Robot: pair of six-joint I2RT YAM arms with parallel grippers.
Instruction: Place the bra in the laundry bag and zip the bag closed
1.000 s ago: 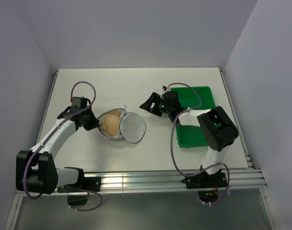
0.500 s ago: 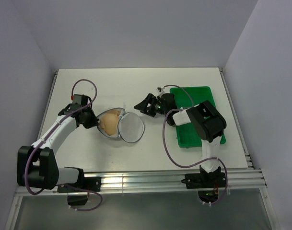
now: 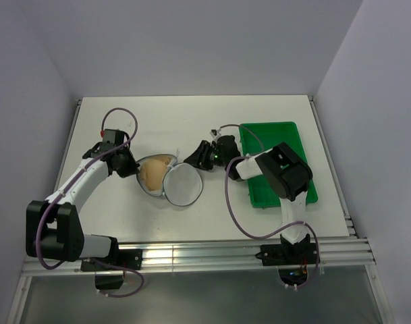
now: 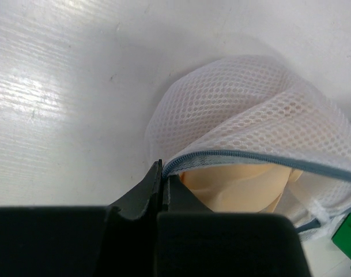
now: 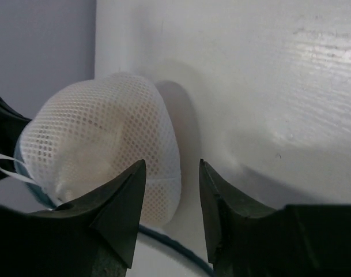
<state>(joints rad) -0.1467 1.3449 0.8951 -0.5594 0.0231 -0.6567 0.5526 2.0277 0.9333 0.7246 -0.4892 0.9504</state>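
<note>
The round white mesh laundry bag (image 3: 181, 185) lies open at the table's middle left, its lid half flipped toward the front right. The peach bra (image 3: 154, 174) sits inside the left half and shows under the zipper rim in the left wrist view (image 4: 244, 187). My left gripper (image 3: 132, 167) is shut on the bag's zipper rim (image 4: 221, 156) at its left edge. My right gripper (image 3: 192, 156) is open right beside the bag's upper right edge; in the right wrist view the mesh dome (image 5: 100, 150) lies just beyond and left of my open fingers (image 5: 120, 208).
A green plastic tray (image 3: 276, 165) lies at the right, under the right arm's forearm. The table's raised rail (image 3: 192, 253) runs along the front. Grey walls close in the back and both sides.
My right gripper has moved left from the tray's edge up to the bag's right rim, staying open. The left gripper has kept its hold; the bag shifted slightly.
</note>
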